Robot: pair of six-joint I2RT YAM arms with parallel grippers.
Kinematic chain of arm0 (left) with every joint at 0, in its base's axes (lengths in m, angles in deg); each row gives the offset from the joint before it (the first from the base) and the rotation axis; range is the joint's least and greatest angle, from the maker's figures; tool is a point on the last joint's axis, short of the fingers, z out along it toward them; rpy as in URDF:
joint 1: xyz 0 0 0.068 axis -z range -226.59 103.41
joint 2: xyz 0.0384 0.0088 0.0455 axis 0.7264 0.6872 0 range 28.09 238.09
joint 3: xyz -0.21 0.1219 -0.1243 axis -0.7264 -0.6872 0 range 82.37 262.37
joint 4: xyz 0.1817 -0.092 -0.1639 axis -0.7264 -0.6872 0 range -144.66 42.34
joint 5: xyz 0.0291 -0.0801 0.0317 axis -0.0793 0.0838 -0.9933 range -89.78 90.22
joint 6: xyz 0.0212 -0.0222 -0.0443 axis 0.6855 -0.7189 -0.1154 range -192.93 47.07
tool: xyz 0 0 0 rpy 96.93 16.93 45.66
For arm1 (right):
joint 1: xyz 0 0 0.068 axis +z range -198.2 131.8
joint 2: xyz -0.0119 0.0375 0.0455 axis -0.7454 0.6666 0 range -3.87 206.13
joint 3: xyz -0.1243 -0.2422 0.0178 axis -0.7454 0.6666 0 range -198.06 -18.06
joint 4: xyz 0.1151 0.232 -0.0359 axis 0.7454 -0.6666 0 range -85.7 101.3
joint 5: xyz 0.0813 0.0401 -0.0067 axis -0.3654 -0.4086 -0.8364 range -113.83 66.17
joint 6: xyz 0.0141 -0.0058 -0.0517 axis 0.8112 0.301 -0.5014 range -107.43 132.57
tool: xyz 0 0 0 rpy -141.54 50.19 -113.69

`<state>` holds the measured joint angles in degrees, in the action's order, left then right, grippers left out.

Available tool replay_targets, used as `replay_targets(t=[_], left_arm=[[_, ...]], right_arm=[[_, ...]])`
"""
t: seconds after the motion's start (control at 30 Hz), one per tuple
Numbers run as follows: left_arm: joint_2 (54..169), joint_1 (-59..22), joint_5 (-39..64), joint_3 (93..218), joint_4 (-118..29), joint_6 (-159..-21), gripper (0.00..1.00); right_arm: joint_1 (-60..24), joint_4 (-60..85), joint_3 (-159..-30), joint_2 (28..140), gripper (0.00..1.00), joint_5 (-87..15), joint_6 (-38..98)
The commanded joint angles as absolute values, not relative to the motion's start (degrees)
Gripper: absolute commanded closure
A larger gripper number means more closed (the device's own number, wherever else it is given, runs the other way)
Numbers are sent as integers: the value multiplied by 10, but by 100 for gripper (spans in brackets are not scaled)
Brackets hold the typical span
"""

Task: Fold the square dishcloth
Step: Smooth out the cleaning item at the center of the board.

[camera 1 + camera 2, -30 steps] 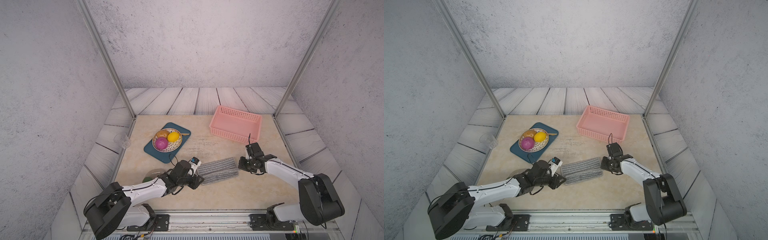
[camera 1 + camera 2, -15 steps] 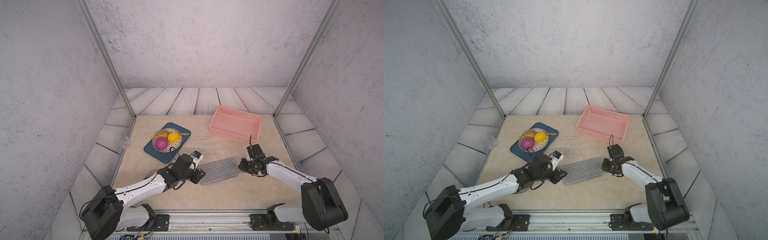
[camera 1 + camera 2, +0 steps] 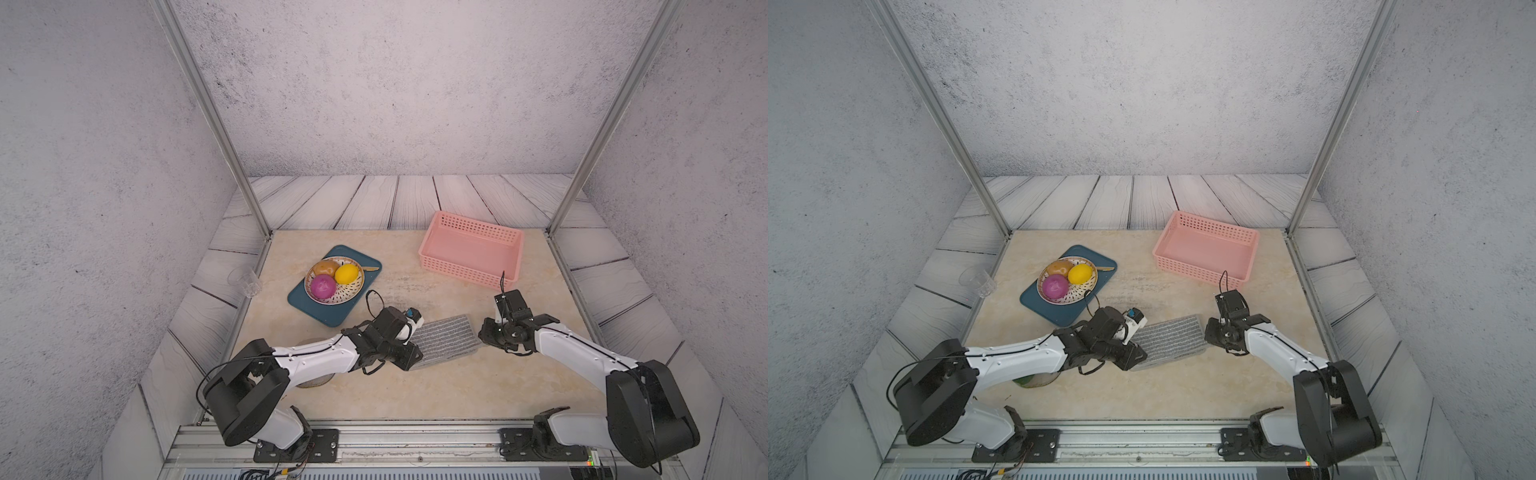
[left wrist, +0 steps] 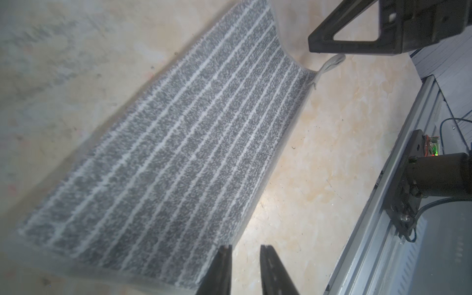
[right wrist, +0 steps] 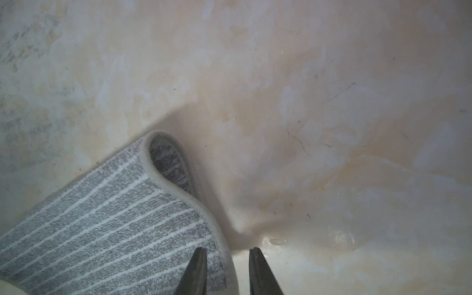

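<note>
- The square dishcloth point(image 3: 446, 338) lies doubled into a strip on the surface point(image 3: 457, 390), at 6 o'clock from centre.
- Left tool point(image 4: 245, 248) sits at its 9 o'clock end, right tool point(image 5: 227, 250) at 3 o'clock; both are narrowly parted and empty.
- The first fold looks done; next, pinch one short end and carry it across.

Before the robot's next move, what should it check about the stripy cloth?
1. Dishcloth folded once: ok, a doubled strip.
2. Fold lying flat: not ok, the end by the right gripper bulges open in a loop.
3. Left gripper free: ok, jaws apart at the cloth's corner.
4. Right gripper free: ok, jaws apart at the cloth's edge.
5. Layers' edges lined up: cannot tell.
6. Pink basket and blue tray apart from the cloth: ok.
</note>
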<state>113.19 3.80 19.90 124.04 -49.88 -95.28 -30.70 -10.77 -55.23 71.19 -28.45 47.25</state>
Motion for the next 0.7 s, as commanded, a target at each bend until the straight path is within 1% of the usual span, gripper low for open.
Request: replay_targets(t=[0.0, 0.07, 0.17, 0.37, 0.5, 0.53, 0.67], left_arm=[[1150, 40, 190, 1247, -533, -957, 74], [1158, 40, 185, 1244, -542, -961, 75], [1164, 40, 173, 1233, -550, -966, 81], [1174, 39, 151, 1224, -566, -968, 83], [1164, 40, 126, 1214, -578, -966, 83], [1159, 39, 119, 1213, -581, -965, 82], [1131, 39, 105, 1215, -581, -960, 68]], right_arm=[[-308, -111, -534, 698, 74, -295, 483], [-307, -105, -524, 697, 74, -304, 487], [-307, -99, -511, 701, 74, -304, 490], [-307, -94, -508, 722, 74, -301, 501], [-308, -115, -517, 725, 75, -275, 507], [-307, -120, -519, 722, 75, -269, 504], [-306, -121, -529, 694, 77, -274, 492]])
